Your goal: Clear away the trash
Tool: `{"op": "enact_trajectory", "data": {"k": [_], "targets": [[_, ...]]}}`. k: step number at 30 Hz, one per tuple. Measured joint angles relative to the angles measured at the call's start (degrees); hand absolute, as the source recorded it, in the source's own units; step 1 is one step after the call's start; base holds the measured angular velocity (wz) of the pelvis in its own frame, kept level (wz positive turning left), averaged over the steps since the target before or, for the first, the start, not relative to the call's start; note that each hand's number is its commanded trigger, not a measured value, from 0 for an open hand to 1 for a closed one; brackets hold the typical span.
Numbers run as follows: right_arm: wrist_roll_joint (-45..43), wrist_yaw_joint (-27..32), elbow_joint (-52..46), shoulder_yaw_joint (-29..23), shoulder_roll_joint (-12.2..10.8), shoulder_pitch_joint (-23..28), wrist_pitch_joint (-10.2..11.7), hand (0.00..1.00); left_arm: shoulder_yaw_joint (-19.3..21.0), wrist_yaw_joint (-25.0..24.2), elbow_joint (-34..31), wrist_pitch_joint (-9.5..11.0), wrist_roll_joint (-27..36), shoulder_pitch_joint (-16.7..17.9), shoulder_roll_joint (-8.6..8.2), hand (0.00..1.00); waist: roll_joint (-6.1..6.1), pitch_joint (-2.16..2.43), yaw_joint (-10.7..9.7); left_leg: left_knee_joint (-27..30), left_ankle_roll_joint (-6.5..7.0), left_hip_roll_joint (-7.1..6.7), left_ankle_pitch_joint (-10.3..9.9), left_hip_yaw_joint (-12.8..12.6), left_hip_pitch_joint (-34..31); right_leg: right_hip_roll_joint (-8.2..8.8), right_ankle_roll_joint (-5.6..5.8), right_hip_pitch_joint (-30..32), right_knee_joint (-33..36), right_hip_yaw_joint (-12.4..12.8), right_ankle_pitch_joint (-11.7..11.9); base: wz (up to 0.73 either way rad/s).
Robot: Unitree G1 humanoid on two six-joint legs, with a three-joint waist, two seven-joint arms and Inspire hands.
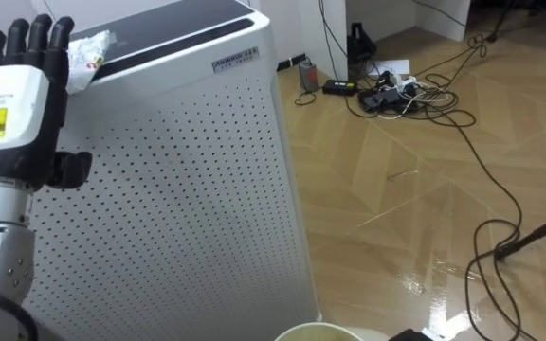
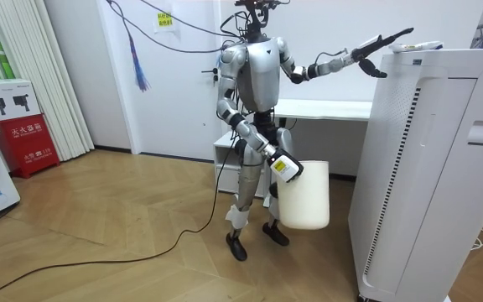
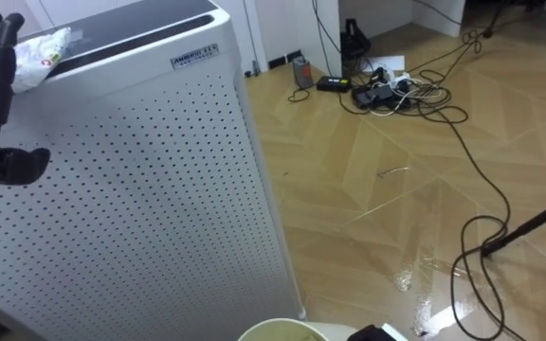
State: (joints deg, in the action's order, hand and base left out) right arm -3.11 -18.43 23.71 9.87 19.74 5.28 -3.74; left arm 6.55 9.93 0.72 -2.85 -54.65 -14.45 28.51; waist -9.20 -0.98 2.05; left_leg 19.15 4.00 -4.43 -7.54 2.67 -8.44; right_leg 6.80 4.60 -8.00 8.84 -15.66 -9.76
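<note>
In the left eye view, the left hand (image 1: 15, 99) is raised with its back to the camera. Its fingers are straight and empty, and the thumb sticks out to the side. The garbage, a crumpled white plastic wrapper (image 1: 91, 49), lies just beyond and to the right of the fingertips. It rests on the near top corner of the tall white perforated air purifier (image 1: 188, 189). I cannot tell whether hand and wrapper touch. Far below the hand, the rim of a cream plastic bucket (image 1: 322, 332) peeps in.

In the room view, the robot stands beside the purifier with its left arm stretched out towards the top. The wrapper lies just ahead of that hand. The right hand (image 2: 285, 168) hangs low at the bucket's rim and the bucket hangs from it. How it grips I cannot tell.

In the right eye view, the wrapper again sits just right of the fingertips, above the thumb.

The step in hand looks like the reach. It would go best if the hand moved a little forward and right until it is over the wrapper. The fingers could then come down on its bulk and close against the thumb. The wrapper is likely light and would skid on the smooth top, so closing from above should beat pushing from the side.
</note>
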Motion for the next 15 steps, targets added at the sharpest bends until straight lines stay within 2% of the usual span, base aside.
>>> {"op": "enact_trajectory", "data": {"k": [1,2,3,6,10,15], "targets": [[0.0,0.0,0.0,0.0,0.0,0.0,0.0,1.0,0.0,-0.3,0.0,-0.1,0.0,-0.1,0.19,0.75,0.0,0.0,0.0,-0.1,0.0,0.0,0.0,0.0,0.1,0.0,0.0,0.0,0.0,0.0,0.0,-0.03],[-0.2,0.0,0.0,0.0,0.0,0.0,-0.1,1.0,0.0,-0.8,0.1,-0.2,0.1,-0.3,0.74,0.97,0.0,0.0,-0.1,-0.4,-0.01,0.0,0.0,-0.1,0.2,0.02,0.0,0.0,0.0,0.1,0.0,-0.04],[-0.2,0.0,0.0,0.0,0.1,0.0,-0.1,1.0,0.0,-1.2,0.2,-0.5,0.1,-0.6,1.42,1.0,0.0,0.0,-0.1,-0.5,-0.05,0.05,0.0,-0.2,0.2,0.02,0.0,0.1,0.0,0.2,0.0,-0.04],[-0.2,0.1,0.0,0.0,0.2,0.0,-0.1,1.0,0.0,-2.6,0.4,-1.1,0.7,-1.4,2.45,1.0,0.0,0.0,0.0,-0.7,-0.09,0.18,0.1,-0.6,0.1,0.01,0.0,0.5,0.0,0.6,0.0,-0.08],[-0.3,0.8,0.0,0.0,0.2,0.0,-1.4,1.0,0.0,-3.2,0.3,-1.0,1.1,-2.1,2.53,1.0,0.05,-0.01,0.2,-0.6,-0.08,0.21,0.1,-0.7,0.1,0.02,0.0,0.5,0.2,0.6,0.0,-0.01],[-1.6,1.0,-0.4,0.1,0.2,-0.1,-2.3,1.0,-0.1,-4.4,1.6,-1.4,2.3,-4.3,3.42,1.0,0.15,-0.08,-0.1,-0.7,-0.02,0.23,0.3,-0.6,0.0,0.08,0.02,1.0,1.0,0.6,0.0,0.0]]}}
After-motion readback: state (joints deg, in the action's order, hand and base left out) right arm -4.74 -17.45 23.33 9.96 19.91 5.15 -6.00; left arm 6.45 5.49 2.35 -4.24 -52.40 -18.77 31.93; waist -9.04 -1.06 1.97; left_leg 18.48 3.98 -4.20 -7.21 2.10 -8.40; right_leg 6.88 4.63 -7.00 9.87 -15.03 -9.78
